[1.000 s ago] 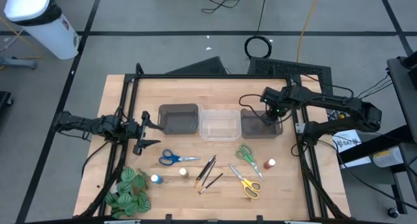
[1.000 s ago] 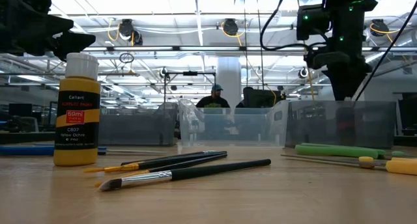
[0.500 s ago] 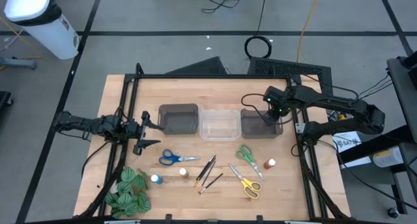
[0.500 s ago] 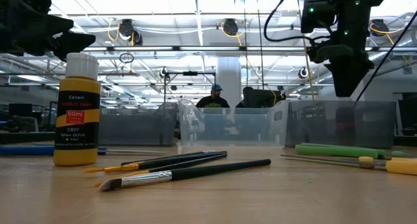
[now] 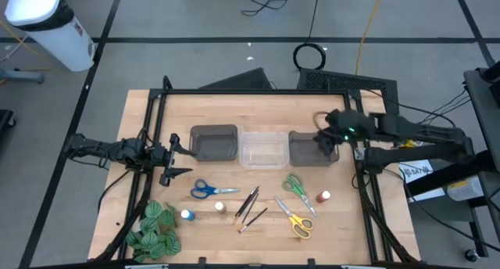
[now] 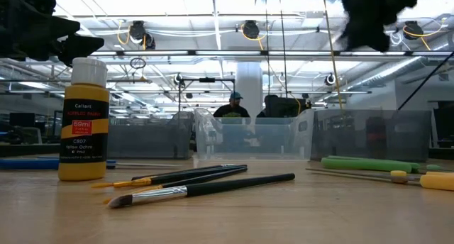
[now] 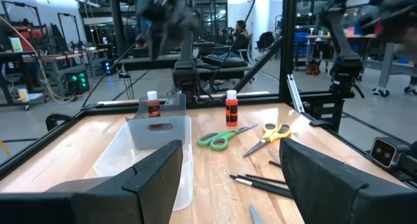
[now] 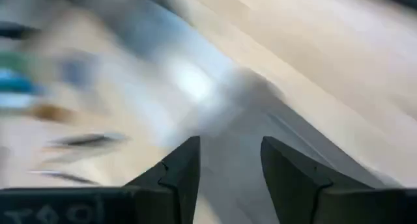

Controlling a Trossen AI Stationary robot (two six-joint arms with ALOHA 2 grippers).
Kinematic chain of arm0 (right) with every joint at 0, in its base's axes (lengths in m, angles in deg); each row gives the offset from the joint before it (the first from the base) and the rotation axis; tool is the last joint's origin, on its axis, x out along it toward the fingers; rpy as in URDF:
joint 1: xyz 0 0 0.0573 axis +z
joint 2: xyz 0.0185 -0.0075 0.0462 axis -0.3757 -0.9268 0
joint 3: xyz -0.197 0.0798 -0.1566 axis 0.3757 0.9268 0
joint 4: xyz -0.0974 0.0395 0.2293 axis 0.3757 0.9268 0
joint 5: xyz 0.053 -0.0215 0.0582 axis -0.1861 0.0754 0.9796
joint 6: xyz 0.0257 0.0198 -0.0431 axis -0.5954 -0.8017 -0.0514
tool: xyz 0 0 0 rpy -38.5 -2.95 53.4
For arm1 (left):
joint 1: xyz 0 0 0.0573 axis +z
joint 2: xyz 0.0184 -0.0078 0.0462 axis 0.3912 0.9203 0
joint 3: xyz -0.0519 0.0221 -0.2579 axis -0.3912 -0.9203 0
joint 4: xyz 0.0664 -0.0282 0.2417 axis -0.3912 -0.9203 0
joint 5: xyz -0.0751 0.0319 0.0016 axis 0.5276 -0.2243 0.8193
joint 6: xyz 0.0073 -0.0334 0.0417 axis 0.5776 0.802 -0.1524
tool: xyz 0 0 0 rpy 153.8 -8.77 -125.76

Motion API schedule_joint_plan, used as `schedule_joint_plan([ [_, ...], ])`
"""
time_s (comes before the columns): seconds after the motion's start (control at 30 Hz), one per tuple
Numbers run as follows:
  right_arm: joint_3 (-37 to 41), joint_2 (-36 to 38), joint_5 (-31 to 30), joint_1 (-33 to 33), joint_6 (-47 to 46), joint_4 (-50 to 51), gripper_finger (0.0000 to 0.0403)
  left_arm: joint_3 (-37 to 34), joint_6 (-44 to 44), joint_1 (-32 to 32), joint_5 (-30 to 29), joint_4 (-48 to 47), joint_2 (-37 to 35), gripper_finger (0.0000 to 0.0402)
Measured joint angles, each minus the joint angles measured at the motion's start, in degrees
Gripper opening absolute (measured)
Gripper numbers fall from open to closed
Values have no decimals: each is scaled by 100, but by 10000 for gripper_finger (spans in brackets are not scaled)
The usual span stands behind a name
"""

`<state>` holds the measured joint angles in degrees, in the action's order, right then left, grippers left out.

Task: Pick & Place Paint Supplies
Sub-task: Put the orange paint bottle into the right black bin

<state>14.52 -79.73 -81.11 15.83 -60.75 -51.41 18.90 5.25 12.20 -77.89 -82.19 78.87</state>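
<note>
On the tabletop, front of the bins, lie stiff scissors, light brushes and small bottles; grip bottles round the body. Right pincer, empty, fingers apart; left pincer open.

A wooden table carries three bins, scissors, brushes, paint bottles and a leafy bunch.
</note>
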Motion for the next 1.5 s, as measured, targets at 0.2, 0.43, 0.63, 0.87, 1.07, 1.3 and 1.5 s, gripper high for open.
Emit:
schedule_joint_plan([
  [0.2, 1250, 449, 237, 1717, 1278, -4193, 146, 1, 0, 0, 0, 0, 1, 269],
  [0.43, 2658, 31, 803, 3103, 2287, -7736, 146, 2, 0, 0, -2, -4, 2, 269],
  [0.63, 3102, -41, 752, 3698, 2921, -8099, 146, 2, 0, 0, -2, 0, 2, 269],
  [0.87, 3305, -30, 748, 3748, 3739, -8308, 146, 2, 0, -2, -2, 0, 2, 269],
  [1.07, 3630, -31, 752, 3748, 3657, -8297, 146, 1, 0, -1, -2, 0, 2, 269],
  [1.3, 3850, -30, 1134, 3748, 3348, -9199, 146, 1, 0, 0, -2, 0, 2, 269],
  [1.5, 3851, -28, 2284, 3748, 2767, -10318, 146, 0, 0, -2, -2, -1, 2, 269],
])
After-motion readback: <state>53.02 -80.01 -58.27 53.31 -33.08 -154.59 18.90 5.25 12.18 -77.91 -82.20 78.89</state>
